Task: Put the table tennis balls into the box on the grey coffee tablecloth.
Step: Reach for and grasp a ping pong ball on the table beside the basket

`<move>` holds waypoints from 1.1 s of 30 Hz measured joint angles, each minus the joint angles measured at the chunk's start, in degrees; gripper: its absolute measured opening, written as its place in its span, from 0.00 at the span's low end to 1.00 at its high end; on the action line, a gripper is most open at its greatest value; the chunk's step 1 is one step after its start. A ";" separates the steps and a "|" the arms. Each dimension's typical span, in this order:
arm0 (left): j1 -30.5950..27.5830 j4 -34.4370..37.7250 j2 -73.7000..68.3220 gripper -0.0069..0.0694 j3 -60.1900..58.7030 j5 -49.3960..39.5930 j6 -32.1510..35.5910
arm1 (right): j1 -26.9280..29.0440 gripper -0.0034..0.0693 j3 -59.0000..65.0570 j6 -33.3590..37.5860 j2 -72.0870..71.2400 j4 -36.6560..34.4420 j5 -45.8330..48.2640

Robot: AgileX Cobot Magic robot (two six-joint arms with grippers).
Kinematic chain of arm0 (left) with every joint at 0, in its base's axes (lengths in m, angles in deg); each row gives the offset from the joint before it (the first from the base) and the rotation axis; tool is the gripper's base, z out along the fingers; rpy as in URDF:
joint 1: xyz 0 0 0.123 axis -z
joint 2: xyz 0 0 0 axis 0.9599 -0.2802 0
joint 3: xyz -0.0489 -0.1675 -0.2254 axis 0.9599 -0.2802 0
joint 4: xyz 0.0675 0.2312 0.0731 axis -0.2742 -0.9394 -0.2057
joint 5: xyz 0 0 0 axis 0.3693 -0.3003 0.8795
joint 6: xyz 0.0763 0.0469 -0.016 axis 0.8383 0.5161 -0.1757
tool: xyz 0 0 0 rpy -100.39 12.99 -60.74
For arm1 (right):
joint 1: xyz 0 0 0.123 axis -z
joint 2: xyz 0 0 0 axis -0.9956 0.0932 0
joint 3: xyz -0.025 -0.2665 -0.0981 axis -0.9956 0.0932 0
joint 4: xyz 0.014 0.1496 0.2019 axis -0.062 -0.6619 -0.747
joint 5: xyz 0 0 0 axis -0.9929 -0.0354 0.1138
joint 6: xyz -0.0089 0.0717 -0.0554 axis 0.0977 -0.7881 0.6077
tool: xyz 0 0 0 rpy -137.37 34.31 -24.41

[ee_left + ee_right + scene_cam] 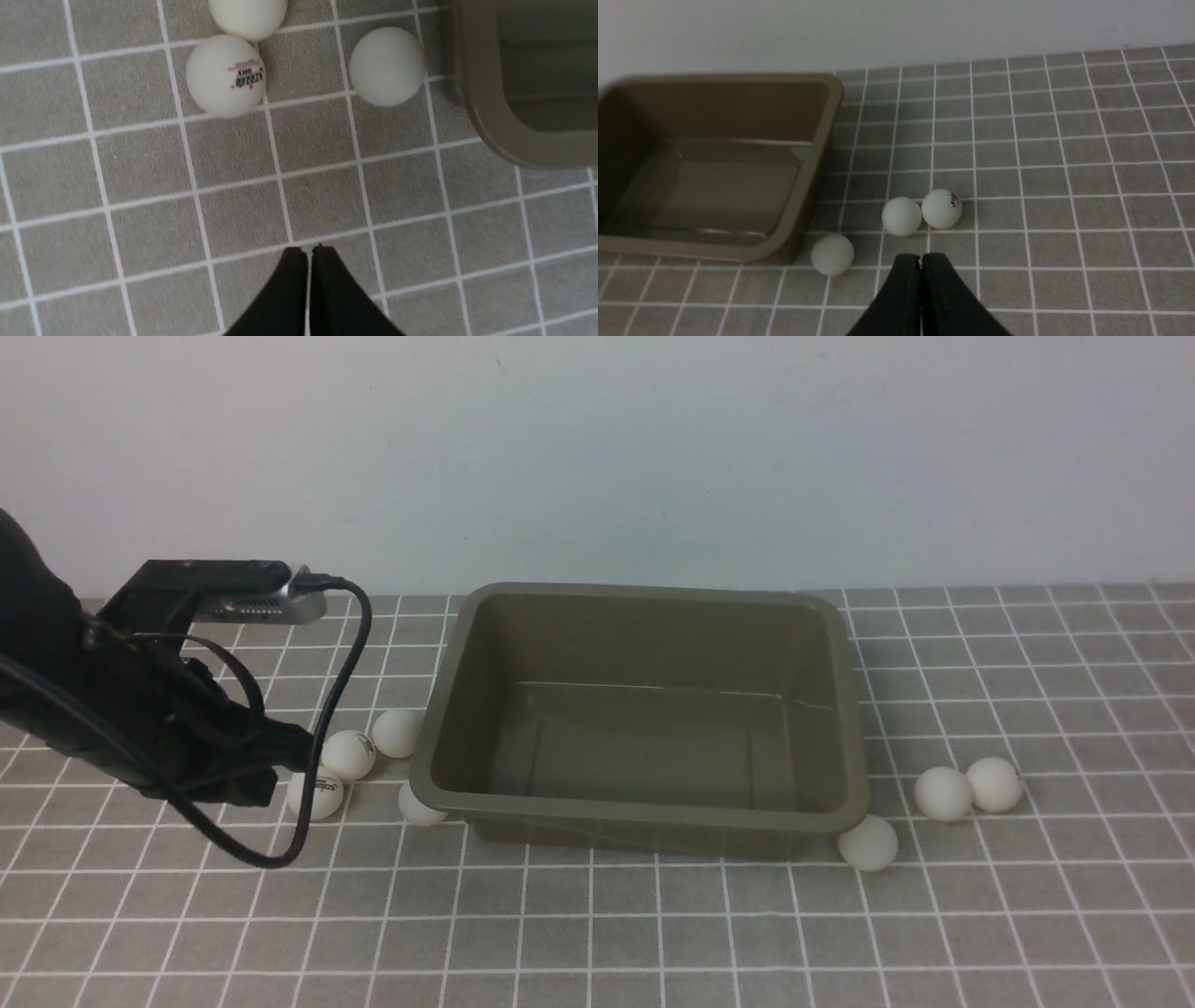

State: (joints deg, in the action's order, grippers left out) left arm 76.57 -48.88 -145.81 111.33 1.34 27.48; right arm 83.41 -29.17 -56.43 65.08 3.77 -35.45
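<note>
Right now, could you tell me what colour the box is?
Olive-grey box, clearest in the front view.

Seven balls (pixel 348 755) are lying on one checked cloth (pixel 597 933). Four are sitting to the left of the single box (pixel 644 817): the back ball (pixel 398 733), the middle ball (pixel 348 755), the front ball (pixel 316 795) and the ball under the rim (pixel 417 808). Three are sitting to its right: the corner ball (pixel 868 843), the inner ball (pixel 943 793) and the outer ball (pixel 995 784). Two claws are showing, the left claw (pixel 309 250) and the right claw (pixel 920 257).
</note>
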 joint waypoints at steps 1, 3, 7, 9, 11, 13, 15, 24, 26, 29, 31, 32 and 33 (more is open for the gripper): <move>0.00 -0.56 -1.11 0.09 0.87 0.45 0.55 | 0.00 0.04 -0.70 0.49 1.18 0.00 0.22; 0.00 -1.69 -2.91 0.10 2.06 2.78 1.23 | 0.00 0.04 -0.95 0.97 2.40 -0.61 0.09; 0.00 -2.04 -5.84 0.22 2.62 9.73 1.53 | 0.00 0.04 -0.81 1.03 2.76 -2.39 -1.31; 0.00 -1.91 -7.03 0.30 2.62 11.64 1.53 | 0.00 0.04 -0.81 1.03 2.76 -2.59 -2.12; 0.00 -1.28 -8.69 0.43 2.62 13.19 1.53 | 0.00 0.04 -0.81 1.03 2.76 -2.80 -2.96; 0.00 -0.44 -10.92 0.57 2.62 13.74 1.53 | 0.00 0.04 -0.81 1.03 2.76 -2.85 -3.62; 0.00 -0.05 -13.08 0.70 2.62 14.45 1.73 | 0.00 0.04 -0.81 1.03 2.76 -2.85 -4.10; 0.00 0.78 -20.76 0.84 2.62 21.17 3.49 | 0.00 0.04 -1.67 0.61 4.66 -2.61 -5.47; 0.00 0.78 -22.02 0.83 2.62 22.25 3.61 | 0.00 0.04 -4.15 -0.92 7.78 -1.41 -4.29; 0.00 0.78 -23.17 0.78 2.62 22.50 3.62 | 0.00 0.04 -7.89 -2.45 13.10 1.63 -1.49; 0.00 0.78 -23.42 0.68 2.62 22.41 3.62 | 0.00 0.04 -10.93 -3.08 18.32 4.13 2.01; 0.00 0.78 -23.42 0.61 2.67 22.14 3.62 | 0.00 0.04 -11.82 -3.23 20.29 4.75 3.21; 0.00 0.78 -23.35 0.54 2.80 21.61 3.62 | 0.14 0.04 -12.74 -3.33 22.69 5.28 4.47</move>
State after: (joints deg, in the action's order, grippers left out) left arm 76.57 -48.10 -169.16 114.13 22.95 31.09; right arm 83.55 -41.91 -59.76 87.78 9.05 -30.98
